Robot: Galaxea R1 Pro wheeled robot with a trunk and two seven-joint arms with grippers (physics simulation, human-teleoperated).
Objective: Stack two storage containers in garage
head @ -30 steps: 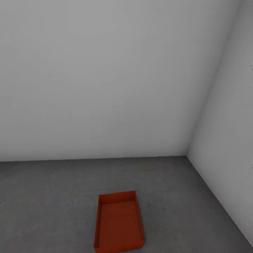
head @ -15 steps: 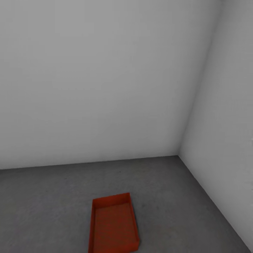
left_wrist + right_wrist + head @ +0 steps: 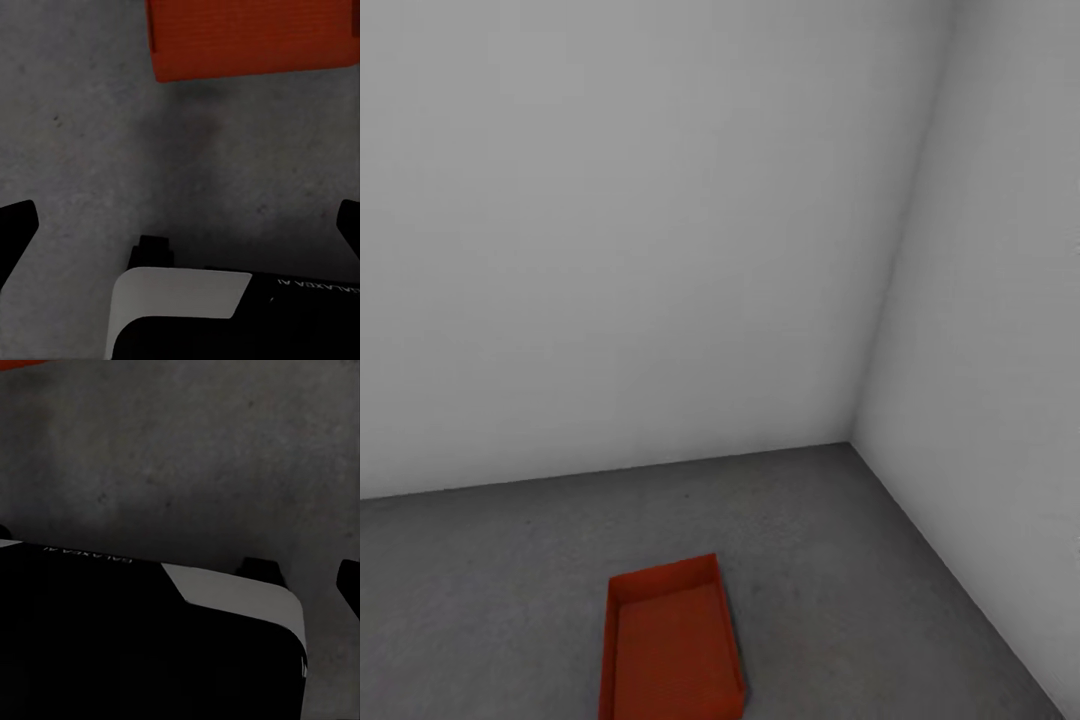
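Garage corner. One bin [image 3: 672,645] sits open side up on the concrete floor [image 3: 860,560] at 6 o'clock in the head view, alone, nothing stacked in it.

Judgement: first placement looks done; next comes fetching the second bin.

Bin: orange-red, thin straight walls, flat bottom. Floor: mottled, matte grey.

Left claw [image 3: 180,225]: tips far apart, empty. Right claw: tips far apart, empty.

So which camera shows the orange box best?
The head view. There the storage container sits open-topped on the grey floor near the room corner, with most of its shape showing. The left wrist view catches just one flat orange part, and the right wrist view a thin orange sliver at its edge.
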